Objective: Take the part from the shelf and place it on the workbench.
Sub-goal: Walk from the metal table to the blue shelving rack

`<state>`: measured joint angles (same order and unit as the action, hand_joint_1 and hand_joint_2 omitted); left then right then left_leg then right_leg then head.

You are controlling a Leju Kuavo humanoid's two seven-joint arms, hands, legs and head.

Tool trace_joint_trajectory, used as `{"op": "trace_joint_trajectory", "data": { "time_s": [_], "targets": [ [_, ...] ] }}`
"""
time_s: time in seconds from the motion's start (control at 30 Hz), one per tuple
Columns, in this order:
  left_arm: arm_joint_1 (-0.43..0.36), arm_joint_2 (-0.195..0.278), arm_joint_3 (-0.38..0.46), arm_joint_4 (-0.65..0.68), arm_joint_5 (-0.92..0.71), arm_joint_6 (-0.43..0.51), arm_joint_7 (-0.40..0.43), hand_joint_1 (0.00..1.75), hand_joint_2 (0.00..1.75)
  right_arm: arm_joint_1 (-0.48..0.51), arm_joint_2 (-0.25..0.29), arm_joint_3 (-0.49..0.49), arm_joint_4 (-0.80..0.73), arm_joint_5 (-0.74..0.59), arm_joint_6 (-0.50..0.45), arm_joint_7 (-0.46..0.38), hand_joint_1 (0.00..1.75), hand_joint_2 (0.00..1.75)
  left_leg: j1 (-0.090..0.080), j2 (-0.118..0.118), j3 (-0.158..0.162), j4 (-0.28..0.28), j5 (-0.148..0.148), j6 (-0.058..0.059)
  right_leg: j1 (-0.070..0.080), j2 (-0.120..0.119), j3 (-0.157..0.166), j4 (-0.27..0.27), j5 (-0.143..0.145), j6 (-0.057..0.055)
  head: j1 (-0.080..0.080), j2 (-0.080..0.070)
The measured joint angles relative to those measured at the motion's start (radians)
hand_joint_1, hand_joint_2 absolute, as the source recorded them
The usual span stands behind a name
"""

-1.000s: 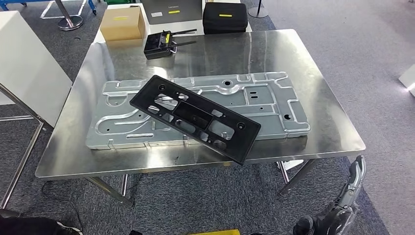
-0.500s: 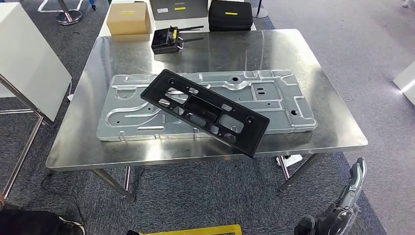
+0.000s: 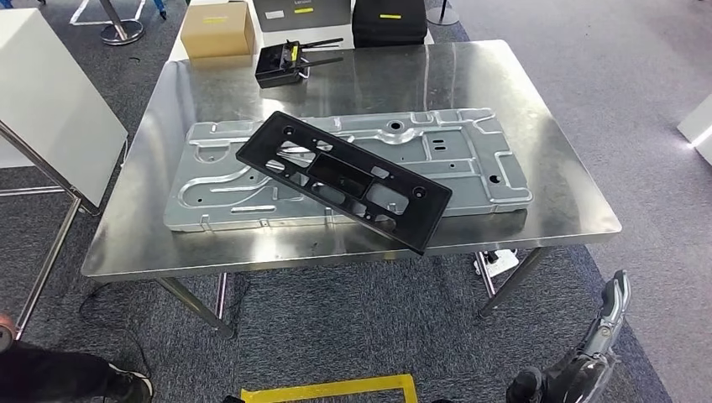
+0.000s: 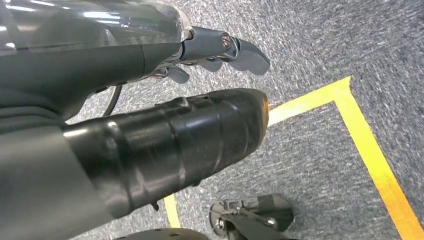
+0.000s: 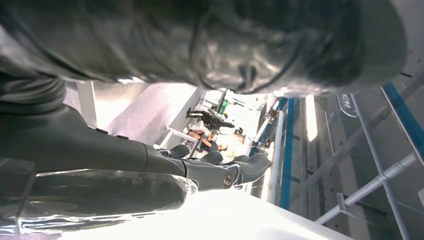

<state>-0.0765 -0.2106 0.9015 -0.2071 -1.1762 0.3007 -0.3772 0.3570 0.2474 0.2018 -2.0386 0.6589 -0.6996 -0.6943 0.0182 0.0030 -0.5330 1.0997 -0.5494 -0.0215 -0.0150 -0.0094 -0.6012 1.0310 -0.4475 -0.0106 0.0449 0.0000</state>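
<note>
the black part (image 3: 343, 180) lay slantwise on the metal plate (image 3: 470, 164) on the workbench (image 3: 554, 214); the left hand (image 4: 215, 52) and right hand (image 5: 220, 167) held nothing, fingers apart

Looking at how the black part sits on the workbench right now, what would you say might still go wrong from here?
The black part lies slanted across the stamped metal panel, and its near corner juts past the workbench edge, so a bump might tip or slide it off. Resting on the panel's raised ribs, it may also rock. The right hand is held fingers up, back from that edge; a careless swing could catch the overhanging corner.
</note>
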Motion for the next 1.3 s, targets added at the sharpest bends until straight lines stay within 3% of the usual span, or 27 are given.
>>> {"op": "trace_joint_trajectory", "data": {
  "time_s": [0.07, 0.17, 0.2, 0.27, 0.33, 0.37, 0.4, 0.43, 0.53, 0.6, 0.7, 0.77, 0.83, 0.87, 0.9, 0.93, 0.97, 1.03, 1.1, 1.2, 1.23, 1.3],
  "targets": [
    [-0.001, 0.000, 0.000, 0.000, 0.000, 0.001, -0.001, 0.00, 0.00, 0.000, 0.003, 0.000, 0.000, 0.000, 0.000, 0.000, 0.00, 0.00, -0.002, -0.005, 0.037, -0.077, 0.019, 0.010, 0.002, 0.001, -0.008, 0.008, 0.005, 0.012, 0.001, 0.000],
    [0.001, 0.000, 0.001, 0.000, 0.000, 0.001, -0.001, 0.00, 0.00, 0.001, 0.004, -0.002, 0.000, -0.001, 0.000, -0.002, 0.00, 0.00, -0.007, -0.007, 0.029, -0.084, 0.032, 0.034, -0.001, 0.003, -0.011, 0.008, 0.015, 0.035, 0.002, 0.000],
    [0.000, 0.000, 0.001, 0.000, 0.000, 0.001, -0.001, 0.00, 0.00, 0.002, 0.004, -0.002, 0.000, -0.002, 0.000, -0.002, 0.00, 0.00, -0.007, -0.005, 0.025, -0.086, 0.039, 0.044, -0.003, 0.004, -0.016, 0.018, 0.004, 0.040, 0.002, 0.000],
    [-0.002, 0.000, 0.001, 0.000, 0.000, 0.001, 0.000, 0.00, 0.00, 0.003, 0.004, -0.003, 0.000, -0.004, 0.000, -0.002, 0.00, 0.00, -0.008, -0.001, 0.012, -0.090, 0.056, 0.061, -0.007, 0.006, -0.042, 0.090, -0.066, 0.046, 0.002, 0.000],
    [-0.002, 0.000, 0.001, 0.000, 0.000, 0.002, 0.000, 0.00, 0.00, 0.003, 0.004, -0.004, 0.001, -0.009, 0.000, -0.002, 0.00, 0.00, -0.012, 0.002, -0.006, -0.088, 0.069, 0.069, -0.006, 0.007, -0.079, 0.212, -0.152, 0.048, 0.002, 0.000],
    [-0.001, 0.000, 0.001, 0.000, 0.000, 0.002, 0.000, 0.00, 0.00, 0.004, 0.004, -0.004, 0.001, -0.012, 0.000, -0.002, 0.00, 0.00, -0.015, 0.003, -0.016, -0.086, 0.076, 0.070, -0.006, 0.007, -0.086, 0.256, -0.173, 0.048, 0.002, 0.000],
    [-0.001, 0.000, 0.001, 0.000, 0.000, 0.002, 0.001, 0.00, 0.00, 0.004, 0.004, -0.005, 0.002, -0.014, 0.000, -0.002, 0.00, 0.00, -0.018, 0.004, -0.026, -0.084, 0.082, 0.070, -0.006, 0.007, -0.077, 0.266, -0.172, 0.046, 0.002, 0.000],
    [-0.001, 0.000, 0.002, 0.000, 0.000, 0.003, 0.001, 0.00, 0.00, 0.004, 0.004, -0.006, 0.003, -0.016, 0.000, -0.002, 0.00, 0.00, -0.021, 0.004, -0.036, -0.082, 0.088, 0.070, -0.004, 0.007, -0.048, 0.239, -0.155, 0.042, 0.002, 0.000],
    [-0.001, 0.000, 0.002, 0.000, 0.000, 0.004, 0.001, 0.00, 0.00, 0.004, 0.004, -0.008, 0.003, -0.017, 0.000, -0.002, 0.00, 0.00, -0.026, 0.003, -0.053, -0.079, 0.103, 0.065, 0.009, 0.007, 0.085, 0.042, -0.097, 0.018, 0.002, 0.000],
    [-0.001, -0.002, 0.002, 0.000, 0.000, 0.004, 0.002, 0.00, 0.00, 0.004, 0.005, -0.009, 0.003, -0.018, 0.000, -0.002, 0.00, 0.00, -0.024, 0.004, -0.057, -0.080, 0.114, 0.055, 0.018, 0.006, 0.116, -0.019, -0.086, 0.008, 0.002, 0.000],
    [-0.002, -0.002, 0.003, 0.000, 0.000, 0.004, 0.002, 0.00, 0.00, 0.004, 0.006, -0.011, 0.004, -0.019, 0.000, -0.003, 0.00, 0.00, -0.020, 0.004, -0.065, -0.076, 0.116, 0.036, 0.016, 0.003, 0.106, -0.039, -0.059, -0.003, 0.002, 0.000],
    [-0.001, -0.002, 0.004, 0.000, 0.000, 0.004, 0.001, 0.00, 0.00, 0.004, 0.009, -0.012, 0.006, -0.020, 0.000, -0.003, 0.00, 0.00, -0.017, 0.001, -0.086, -0.021, 0.053, 0.025, 0.009, -0.001, 0.090, -0.052, -0.036, -0.013, 0.001, 0.000],
    [-0.001, -0.001, 0.005, 0.000, 0.000, 0.004, 0.002, 0.00, 0.00, 0.004, 0.011, -0.012, 0.009, -0.021, 0.000, -0.003, 0.00, 0.00, -0.011, 0.000, -0.116, 0.092, -0.038, 0.015, 0.009, -0.004, 0.066, -0.052, -0.016, -0.017, 0.000, 0.000],
    [-0.001, -0.001, 0.006, 0.000, -0.001, 0.004, 0.002, 0.00, 0.00, 0.004, 0.012, -0.012, 0.011, -0.021, 0.000, -0.003, 0.00, 0.00, -0.008, 0.000, -0.124, 0.144, -0.062, 0.010, 0.009, -0.005, 0.052, -0.051, -0.007, -0.015, 0.000, 0.000],
    [0.000, 0.000, 0.007, 0.000, -0.001, 0.004, 0.002, 0.00, 0.00, 0.004, 0.012, -0.013, 0.013, -0.022, 0.000, -0.003, 0.00, 0.00, -0.005, 0.000, -0.121, 0.173, -0.062, 0.005, 0.008, -0.006, 0.038, -0.047, 0.001, -0.013, 0.000, 0.000],
    [0.000, 0.000, 0.009, 0.000, -0.001, 0.004, 0.002, 0.00, 0.00, 0.004, 0.012, -0.013, 0.015, -0.023, 0.000, -0.003, 0.00, 0.00, -0.001, 0.001, -0.102, 0.169, -0.041, 0.001, 0.006, -0.007, 0.022, -0.042, 0.009, -0.009, 0.000, 0.000],
    [-0.001, 0.000, 0.010, 0.000, -0.001, 0.004, 0.002, 0.00, 0.00, 0.004, 0.012, -0.014, 0.016, -0.024, 0.000, -0.003, 0.00, 0.00, 0.002, 0.001, -0.067, 0.131, -0.010, -0.003, 0.003, -0.007, 0.007, -0.034, 0.016, -0.004, 0.000, 0.000],
    [-0.003, 0.000, 0.013, 0.000, -0.001, 0.004, 0.002, 0.00, 0.00, 0.004, 0.012, -0.014, 0.017, -0.026, 0.000, -0.003, 0.00, 0.00, 0.006, 0.000, 0.031, -0.005, 0.016, -0.007, 0.000, -0.007, -0.021, -0.012, 0.025, 0.007, 0.000, 0.000],
    [-0.004, 0.000, 0.014, 0.000, -0.001, 0.004, 0.002, 0.00, 0.00, 0.004, 0.012, -0.014, 0.017, -0.027, 0.000, -0.003, 0.00, 0.00, 0.003, -0.004, 0.080, -0.091, 0.002, 0.000, 0.001, -0.007, -0.034, 0.003, 0.035, 0.020, 0.001, 0.000],
    [-0.004, 0.000, 0.016, 0.000, -0.001, 0.004, 0.002, 0.00, 0.00, 0.004, 0.012, -0.014, 0.018, -0.029, 0.000, -0.003, 0.00, 0.00, -0.001, -0.003, 0.069, -0.099, 0.013, 0.026, -0.001, -0.005, -0.042, 0.008, 0.044, 0.041, 0.001, 0.000],
    [-0.004, 0.000, 0.016, 0.000, -0.001, 0.004, 0.002, 0.00, 0.00, 0.004, 0.012, -0.015, 0.018, -0.029, 0.000, -0.003, 0.00, 0.00, -0.001, 0.000, 0.061, -0.101, 0.023, 0.037, -0.004, -0.003, -0.049, 0.025, 0.022, 0.046, 0.001, 0.000],
    [-0.005, 0.000, 0.016, 0.000, -0.001, 0.004, 0.002, 0.00, 0.00, 0.004, 0.012, -0.015, 0.019, -0.029, 0.000, -0.003, 0.00, 0.00, -0.002, 0.005, 0.039, -0.102, 0.045, 0.053, -0.007, 0.003, -0.075, 0.109, -0.069, 0.052, 0.001, 0.000]
  ]
}}
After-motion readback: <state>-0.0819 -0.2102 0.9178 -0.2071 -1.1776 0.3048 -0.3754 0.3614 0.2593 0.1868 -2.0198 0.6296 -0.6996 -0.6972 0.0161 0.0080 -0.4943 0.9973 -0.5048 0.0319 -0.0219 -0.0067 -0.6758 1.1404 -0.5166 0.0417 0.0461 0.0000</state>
